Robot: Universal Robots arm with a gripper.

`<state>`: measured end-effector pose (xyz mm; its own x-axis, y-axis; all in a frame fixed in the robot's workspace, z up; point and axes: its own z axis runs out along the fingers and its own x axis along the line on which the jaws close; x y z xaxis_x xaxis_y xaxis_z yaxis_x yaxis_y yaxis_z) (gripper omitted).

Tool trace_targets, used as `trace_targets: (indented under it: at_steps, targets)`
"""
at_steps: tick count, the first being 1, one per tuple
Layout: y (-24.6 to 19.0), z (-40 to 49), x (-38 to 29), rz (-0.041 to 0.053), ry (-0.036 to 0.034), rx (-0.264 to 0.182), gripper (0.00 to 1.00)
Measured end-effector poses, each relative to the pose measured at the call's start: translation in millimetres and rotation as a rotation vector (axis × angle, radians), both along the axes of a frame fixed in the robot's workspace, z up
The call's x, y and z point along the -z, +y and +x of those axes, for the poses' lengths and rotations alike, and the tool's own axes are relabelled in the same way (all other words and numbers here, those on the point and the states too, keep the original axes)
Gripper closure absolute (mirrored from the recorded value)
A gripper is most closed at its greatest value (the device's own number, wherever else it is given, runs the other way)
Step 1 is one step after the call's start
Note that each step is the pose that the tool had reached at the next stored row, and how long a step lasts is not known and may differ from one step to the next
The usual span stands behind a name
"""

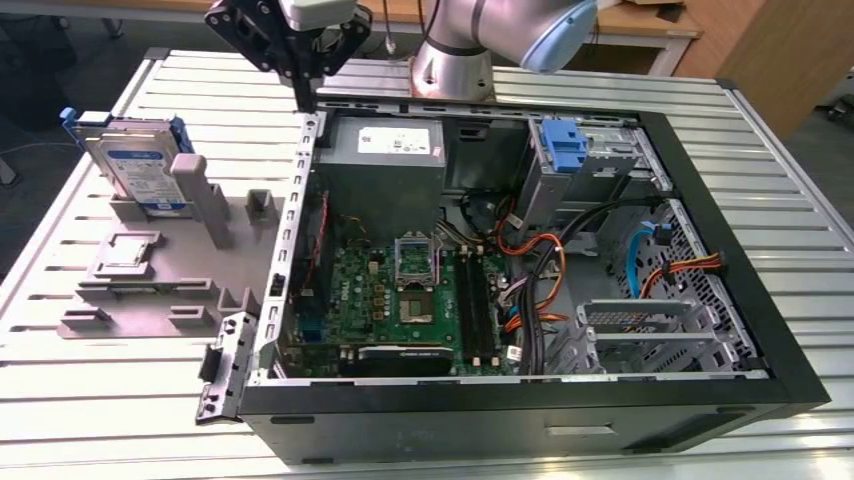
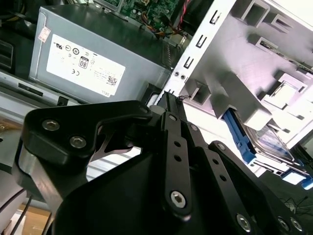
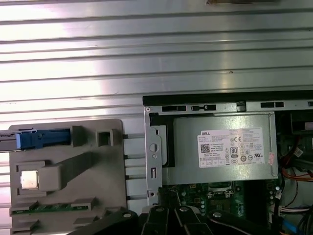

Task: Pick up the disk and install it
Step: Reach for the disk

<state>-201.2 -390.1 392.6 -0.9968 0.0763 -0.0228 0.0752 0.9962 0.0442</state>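
1. Hovering above the rear wall of the open computer case, close to the power supply, the end effector was clenched, its fingers pressed together with nothing between them. The second wrist view showed the same empty end effector.
2. The disk stood on edge in a slot of the grey fixture on the ribbed metal surface. It was at the exterior view's left of the case, well apart from the end effector.
3. The disk's label faced outward, and its blue carrier framed the edges.
4. The disk was probably rigid and dense for its size, with smooth metal faces that could slip under a light pinch. It was also likely sensitive to knocks.
5. The plastic carrier looked thinner and would probably flex a little, so it seemed a poorer place to squeeze.
6. The upper part stood clear of the fixture. The soundest hold seemed to be across the two flat faces, near the middle of that free edge, so the weight would hang balanced.
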Motion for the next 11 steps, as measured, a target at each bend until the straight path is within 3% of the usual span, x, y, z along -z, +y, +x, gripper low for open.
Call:
trace_targets:
  at_steps: [11]
  targets:
    - [3.4,-10.7,0.0,0.0,0.0,0.0,0.9]
